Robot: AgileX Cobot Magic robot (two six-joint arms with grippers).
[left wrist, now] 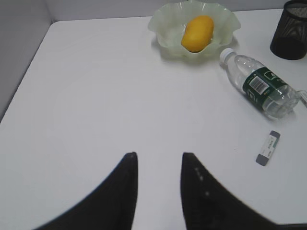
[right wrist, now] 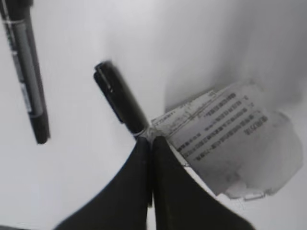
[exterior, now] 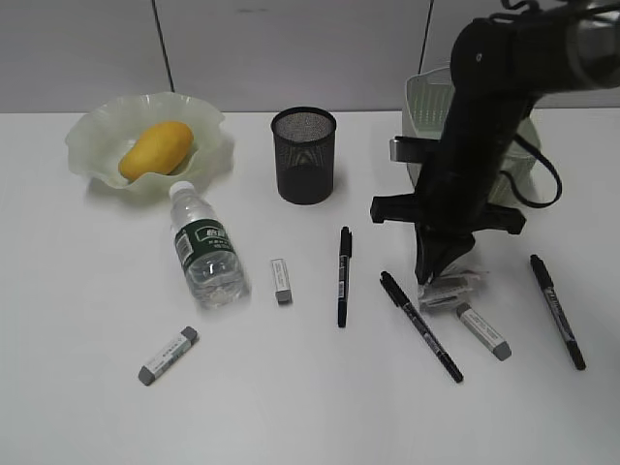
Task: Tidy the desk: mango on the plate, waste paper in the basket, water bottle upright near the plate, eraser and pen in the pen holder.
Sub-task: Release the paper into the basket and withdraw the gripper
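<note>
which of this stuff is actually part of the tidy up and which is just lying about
Part of the job: mango, plate, water bottle, waste paper, basket, pen holder, three erasers, three pens.
Just lying about: nothing loose; only the grey partition behind the desk.

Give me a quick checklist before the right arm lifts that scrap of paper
1. Right gripper shut at the waste paper: ok.
2. Paper actually pinched between the fingers: cannot tell; they meet at its edge.
3. Neighbouring pen free of the grip: cannot tell; it lies close by the fingertips.
4. Basket reachable: ok, just behind the arm.
5. Left gripper out of the way: ok, open, over bare desk.
</note>
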